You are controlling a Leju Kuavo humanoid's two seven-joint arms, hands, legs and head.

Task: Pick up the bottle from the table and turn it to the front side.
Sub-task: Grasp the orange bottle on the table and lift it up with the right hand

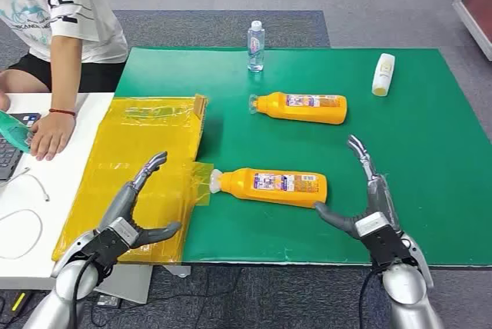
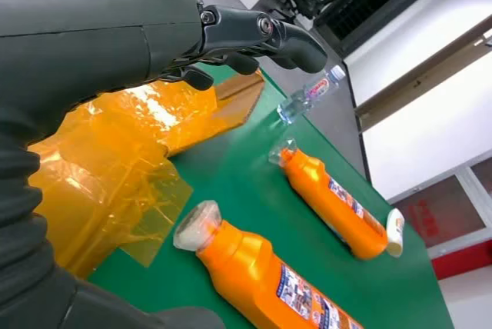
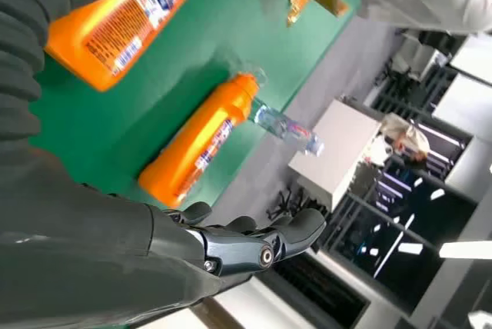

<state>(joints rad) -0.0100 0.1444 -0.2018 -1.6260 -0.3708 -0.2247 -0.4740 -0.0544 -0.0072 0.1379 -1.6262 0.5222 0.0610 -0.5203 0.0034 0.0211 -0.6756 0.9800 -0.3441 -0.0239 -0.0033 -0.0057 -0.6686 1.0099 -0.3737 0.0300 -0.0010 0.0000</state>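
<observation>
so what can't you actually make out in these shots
- Near orange bottle: label print too small in the head view; its base is cut off by the picture's edge in the left wrist view.
- Far orange bottle: underside hidden against the green mat.
- Person: cut off by the head view's edge.

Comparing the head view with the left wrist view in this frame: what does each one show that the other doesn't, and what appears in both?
Head view alone: the person at the white table, the open right hand. Left wrist view alone: white walls and a dark shelf unit behind the table. Both: the open left hand, two orange bottles lying on the green mat, nearer and farther, the clear water bottle, a white bottle, the yellow film.
</observation>
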